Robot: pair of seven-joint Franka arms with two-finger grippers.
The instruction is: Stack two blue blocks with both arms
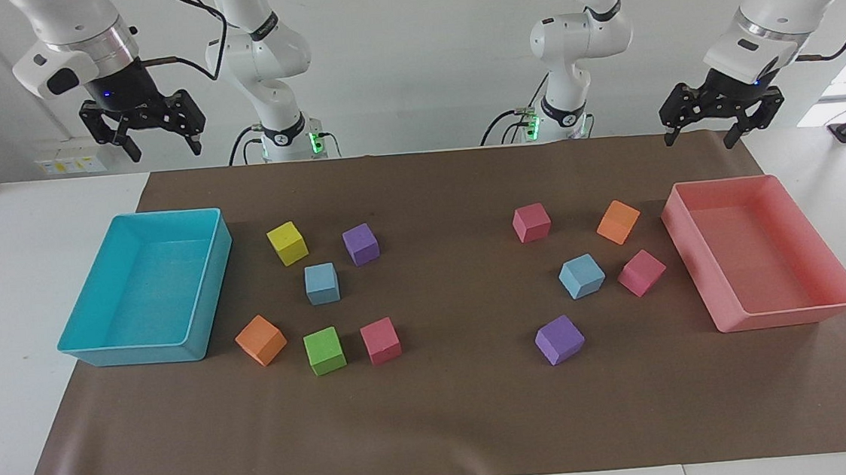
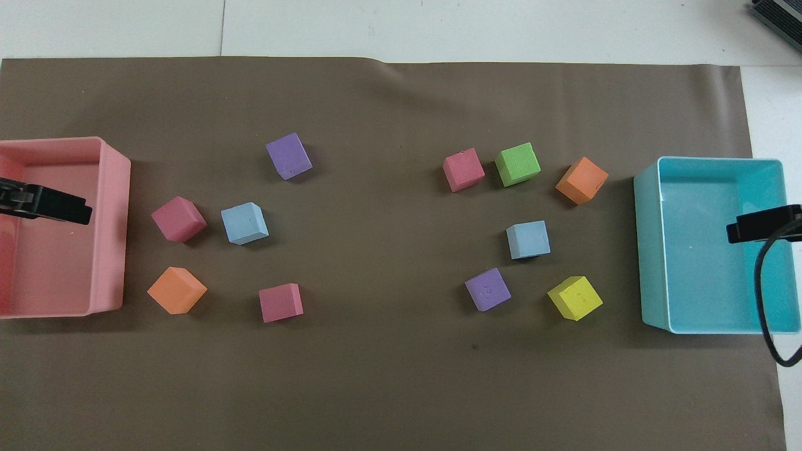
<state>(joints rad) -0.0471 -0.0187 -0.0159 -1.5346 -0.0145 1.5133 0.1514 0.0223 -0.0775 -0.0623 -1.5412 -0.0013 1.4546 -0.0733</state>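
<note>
Blue blocks (image 1: pixel 322 283) (image 1: pixel 581 275) sit apart, ringed by coloured cubes (image 1: pixel 361 244).

Eleven foam cubes lie on the brown mat: two blue blocks (image 1: pixel 322 283) (image 1: pixel 581 275), three pink cubes (image 1: pixel 380 340) (image 1: pixel 531 222) (image 1: pixel 641 272), two purple cubes (image 1: pixel 361 244) (image 1: pixel 559 339), two orange cubes (image 1: pixel 260 340) (image 1: pixel 618 221), one green cube (image 1: pixel 325 350) and one yellow cube (image 1: pixel 287 243). There are two trays, one turquoise tray (image 1: pixel 206 315) and one pink tray (image 1: pixel 705 276). Two arms stand at twelve o'clock.
</note>
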